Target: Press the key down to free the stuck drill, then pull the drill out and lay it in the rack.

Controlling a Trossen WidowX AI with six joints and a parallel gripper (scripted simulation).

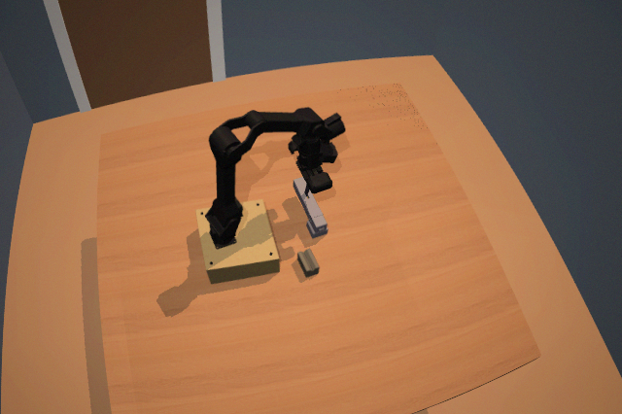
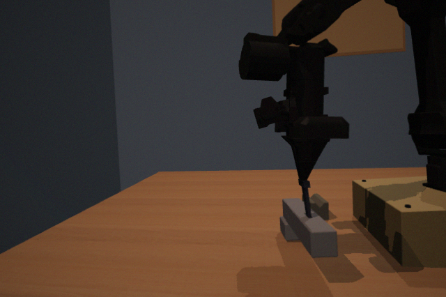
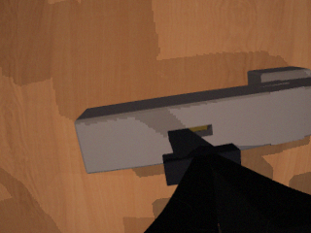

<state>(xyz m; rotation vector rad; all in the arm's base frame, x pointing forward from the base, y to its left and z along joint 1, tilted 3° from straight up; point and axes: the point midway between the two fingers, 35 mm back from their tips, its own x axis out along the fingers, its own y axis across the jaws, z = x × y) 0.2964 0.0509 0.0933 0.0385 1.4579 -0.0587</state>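
The grey block (image 1: 312,209) (image 2: 324,245) (image 3: 117,146) lies on the table with a narrow slot in its top. The dark key (image 1: 307,191) (image 2: 306,201) (image 3: 184,141) stands in that slot, leaning slightly, its wider head up. My gripper (image 2: 304,178) (image 3: 205,165) is shut with nothing between its fingers, its tips at the top of the key's head and seeming to touch it. A bit of yellow (image 3: 199,129) shows in the slot. I cannot make out the drill for certain. The rack (image 1: 307,262) (image 2: 323,209), a small grey-green grooved block, stands beyond the block's far end in the exterior view.
A smaller grey piece (image 1: 317,234) (image 2: 288,230) (image 3: 288,75) sits low at one end of the grey block. The yellowish base box (image 1: 246,254) (image 2: 421,238) carrying the arm stands beside the block and rack.
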